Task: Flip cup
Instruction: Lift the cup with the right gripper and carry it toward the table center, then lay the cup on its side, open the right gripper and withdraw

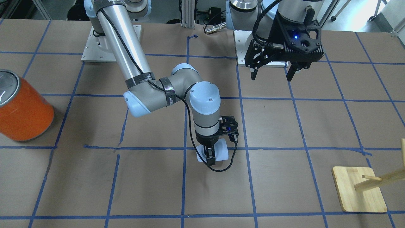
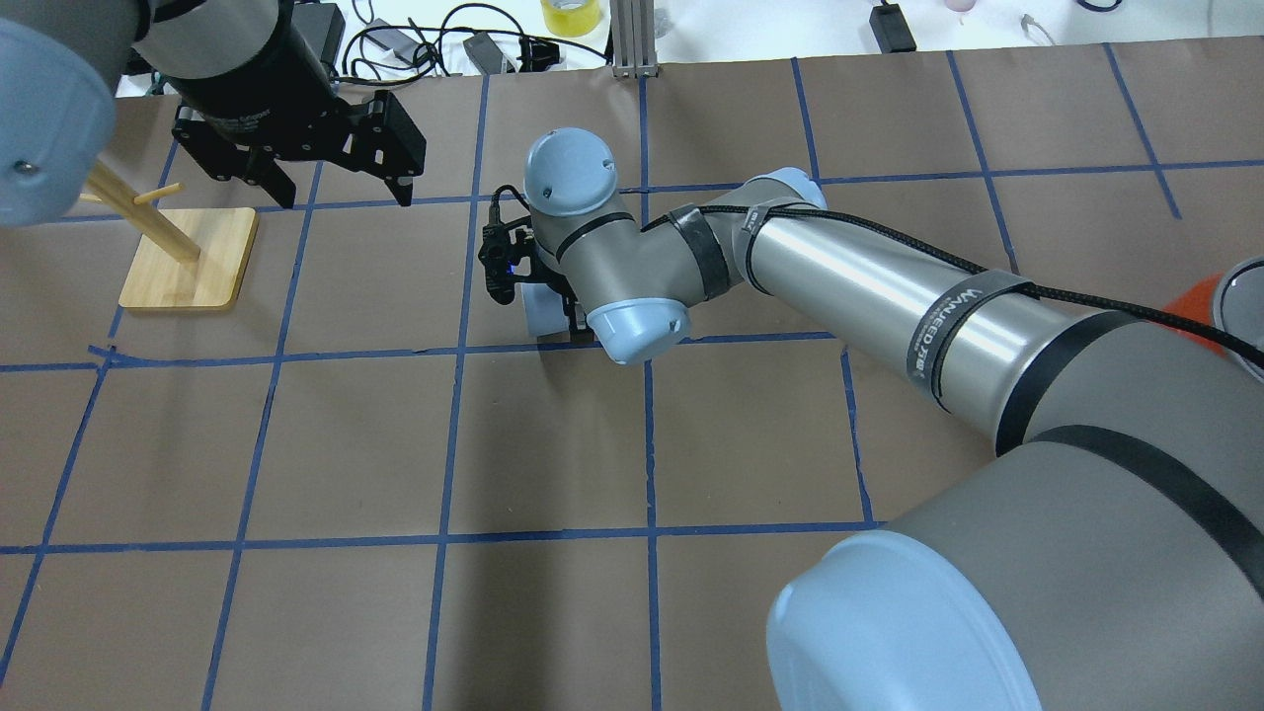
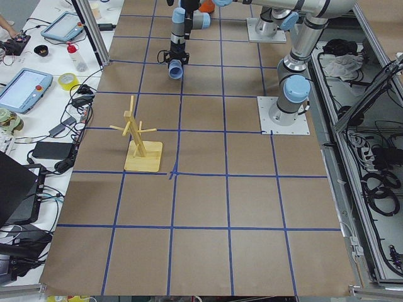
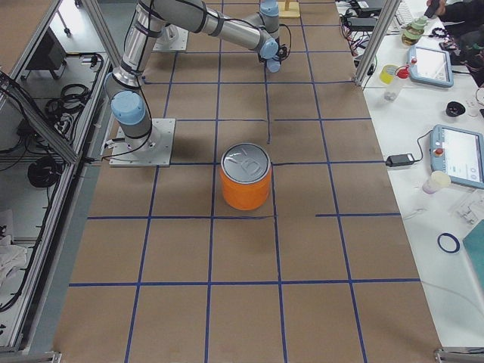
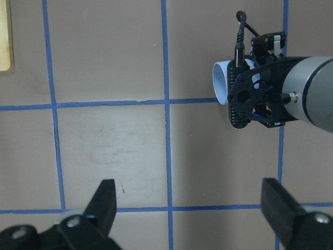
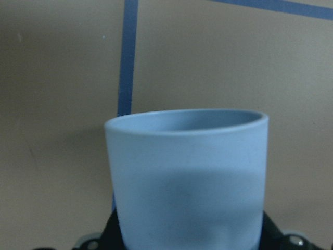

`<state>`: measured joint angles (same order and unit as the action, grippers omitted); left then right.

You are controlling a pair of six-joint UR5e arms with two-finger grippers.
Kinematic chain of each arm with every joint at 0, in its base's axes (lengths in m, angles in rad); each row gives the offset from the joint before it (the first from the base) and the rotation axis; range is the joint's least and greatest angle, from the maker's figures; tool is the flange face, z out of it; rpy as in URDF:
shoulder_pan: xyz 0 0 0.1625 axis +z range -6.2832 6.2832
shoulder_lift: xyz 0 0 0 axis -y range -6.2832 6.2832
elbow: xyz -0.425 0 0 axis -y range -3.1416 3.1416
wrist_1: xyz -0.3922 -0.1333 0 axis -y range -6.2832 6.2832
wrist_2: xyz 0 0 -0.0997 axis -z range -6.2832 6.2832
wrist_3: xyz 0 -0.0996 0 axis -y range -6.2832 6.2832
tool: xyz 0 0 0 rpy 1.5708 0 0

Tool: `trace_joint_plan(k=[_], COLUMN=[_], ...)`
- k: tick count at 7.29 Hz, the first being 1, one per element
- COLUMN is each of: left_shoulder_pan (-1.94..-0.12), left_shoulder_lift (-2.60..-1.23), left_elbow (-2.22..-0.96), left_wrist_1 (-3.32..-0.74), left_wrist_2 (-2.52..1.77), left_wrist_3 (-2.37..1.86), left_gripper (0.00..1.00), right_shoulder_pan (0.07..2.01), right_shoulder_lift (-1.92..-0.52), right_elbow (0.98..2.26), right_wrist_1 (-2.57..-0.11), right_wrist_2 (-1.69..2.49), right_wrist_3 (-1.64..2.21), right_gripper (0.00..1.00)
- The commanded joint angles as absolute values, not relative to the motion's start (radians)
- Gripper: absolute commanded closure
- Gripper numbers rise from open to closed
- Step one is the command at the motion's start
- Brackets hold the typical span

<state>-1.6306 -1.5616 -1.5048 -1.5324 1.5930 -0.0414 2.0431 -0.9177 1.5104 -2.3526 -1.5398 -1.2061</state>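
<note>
The cup [image 1: 222, 152], small and pale blue-white, is at the table's middle, between the fingers of my right gripper [image 1: 211, 157]. The gripper is shut on it, low over the brown paper. In the right wrist view the cup [image 6: 187, 177] fills the frame, with its rim pointing away from the wrist and the blue inside showing. It also shows in the overhead view [image 2: 541, 316] and in the left wrist view [image 5: 221, 83], lying sideways. My left gripper [image 1: 272, 74] hangs open and empty above the table, away from the cup, and shows in the left wrist view [image 5: 188, 194] too.
A large orange can [image 1: 22, 110] with a silver top stands on my right side, also in the exterior right view [image 4: 245, 178]. A wooden peg rack on a square base [image 1: 359, 190] stands on my left side, near the left gripper [image 2: 341, 193].
</note>
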Motion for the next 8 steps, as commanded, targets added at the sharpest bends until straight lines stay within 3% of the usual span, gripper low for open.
trace_joint_plan(k=[1, 2, 6, 8], left_shoulder_pan=[-1.631, -1.631, -1.631, -1.629], left_shoulder_lift=[-1.562, -1.562, -1.562, -1.56], left_elbow=[-1.505, -1.505, -1.505, -1.505], left_wrist_1=[-1.532, -1.532, -1.537, -1.568], left_wrist_2=[1.591, 1.591, 1.589, 1.582], left_wrist_3=[-0.041, -0.043, -0.041, -0.043], left_gripper=[0.0, 0.0, 0.0, 0.0], right_shoulder_pan=[2.046, 2.046, 2.034, 1.994], right_shoulder_lift=[-0.913, -0.913, -1.024, -1.148], right_elbow=[1.514, 1.514, 1.529, 1.56], right_wrist_1=[-2.353, -2.353, -2.347, -2.138], right_wrist_2=[-1.517, -1.502, -1.546, -1.737], right_wrist_3=[-1.203, -1.203, -1.082, -0.837], right_gripper=[0.24, 0.0, 0.0, 0.0])
